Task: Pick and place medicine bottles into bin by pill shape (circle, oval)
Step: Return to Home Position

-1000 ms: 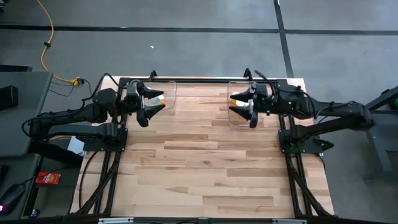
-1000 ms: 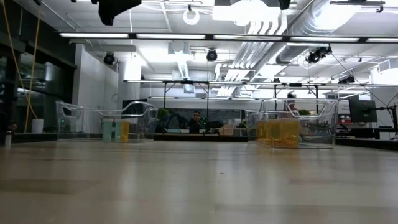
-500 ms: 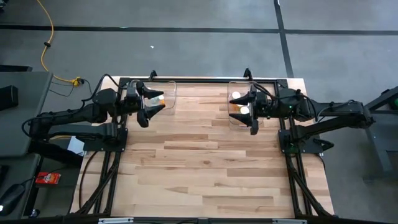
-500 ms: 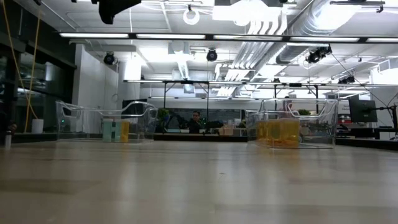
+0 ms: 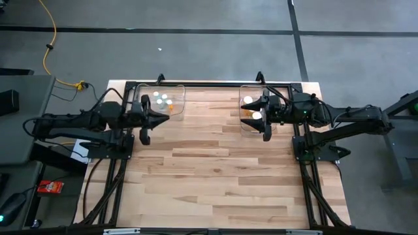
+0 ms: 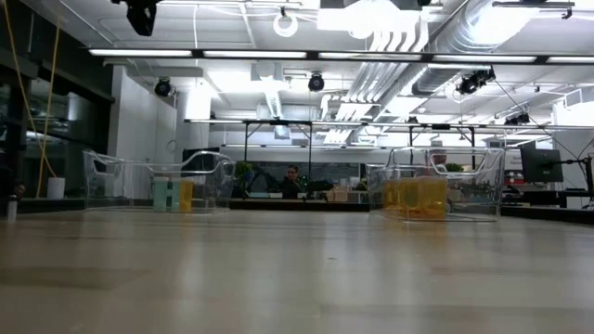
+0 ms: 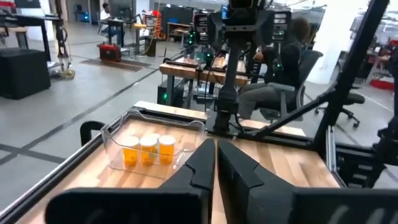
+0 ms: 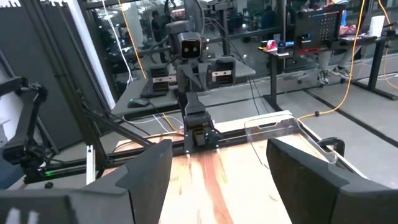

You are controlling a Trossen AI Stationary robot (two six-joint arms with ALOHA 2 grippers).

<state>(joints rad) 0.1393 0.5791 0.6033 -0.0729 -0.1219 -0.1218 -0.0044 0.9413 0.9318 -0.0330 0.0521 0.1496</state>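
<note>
- surface (image 5: 215, 163): pale wood, staggered plank pattern, strips from cream to honey
- medicine bottles (image 7: 148, 151): orange bodies, white caps
- pale bottle (image 6: 161, 194): washed-out green-white, next to an orange one
- left bin (image 5: 183, 98), right bin (image 5: 241, 125): clear, colourless
- left pincer (image 7: 215, 148), right pincer (image 8: 217, 146): black, matte
- arms (image 5: 72, 123): black
- floor (image 5: 196, 52): grey, dark straight lines across it
- cable (image 5: 46, 32) on the floor: yellow

smooth wood-plank table (image 5: 215, 176), clear glossy plastic bins (image 6: 473, 181), translucent orange bottles (image 7: 148, 149), matt dark fingers (image 8: 146, 180)
</note>
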